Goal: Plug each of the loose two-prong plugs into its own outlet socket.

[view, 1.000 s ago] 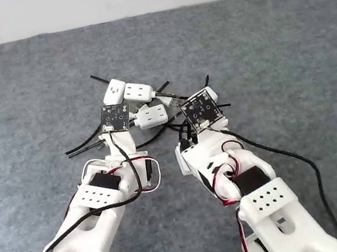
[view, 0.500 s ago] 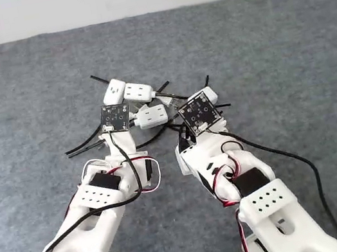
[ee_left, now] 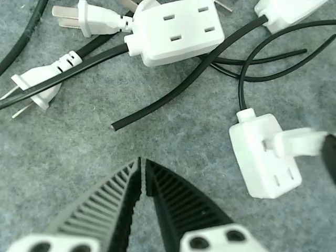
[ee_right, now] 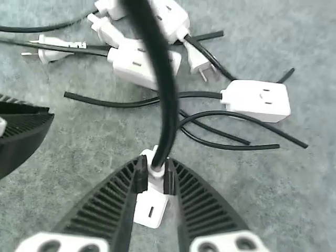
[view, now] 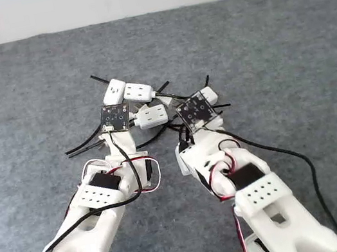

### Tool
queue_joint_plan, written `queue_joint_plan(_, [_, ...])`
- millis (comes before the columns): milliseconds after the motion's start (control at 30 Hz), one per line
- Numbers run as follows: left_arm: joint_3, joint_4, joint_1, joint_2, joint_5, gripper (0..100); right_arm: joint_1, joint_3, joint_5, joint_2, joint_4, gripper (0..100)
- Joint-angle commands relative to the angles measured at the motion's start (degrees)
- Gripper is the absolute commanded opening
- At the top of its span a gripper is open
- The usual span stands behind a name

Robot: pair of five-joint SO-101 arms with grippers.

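My right gripper [ee_right: 154,164] is shut on a white two-prong plug [ee_right: 155,176] whose black cord [ee_right: 157,79] rises past the camera. The plug stands right over a white outlet socket [ee_right: 151,212]; whether its prongs are in, I cannot tell. That same socket [ee_left: 265,155] lies beside my left gripper [ee_left: 142,164], which is shut on nothing just above the carpet. Farther off lie another socket block [ee_left: 176,31] and two loose plugs [ee_left: 94,18] [ee_left: 39,86]. In the high view both wrists hang over the cluster of sockets [view: 152,116].
Short black cords [ee_left: 173,92] criss-cross the grey carpet [view: 285,46] between the sockets. A further socket [ee_right: 262,100] lies to the side with cord ends around it. The left gripper's fingers [ee_right: 21,131] stand close by my right gripper.
The right arm's wrist has shifted slightly to the left over the sockets. The left arm has stayed where it was.
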Motion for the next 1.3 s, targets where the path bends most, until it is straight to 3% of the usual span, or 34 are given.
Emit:
queue_joint_plan(0, [-0.6,-1.3,-0.2,-1.5,-0.5,1,0.7,-4.0,0.4,2.6,-0.7,0.8])
queue_joint_plan(833, [-0.6,-1.3,-0.4,-1.5,-0.5,1,-1.7,-1.1,0.7,3.6,6.3,0.8])
queue_joint_plan(1267, [-0.6,-1.3,-0.4,-1.5,-0.5,1,-1.8,-8.7,2.6,16.8,8.7,0.8])
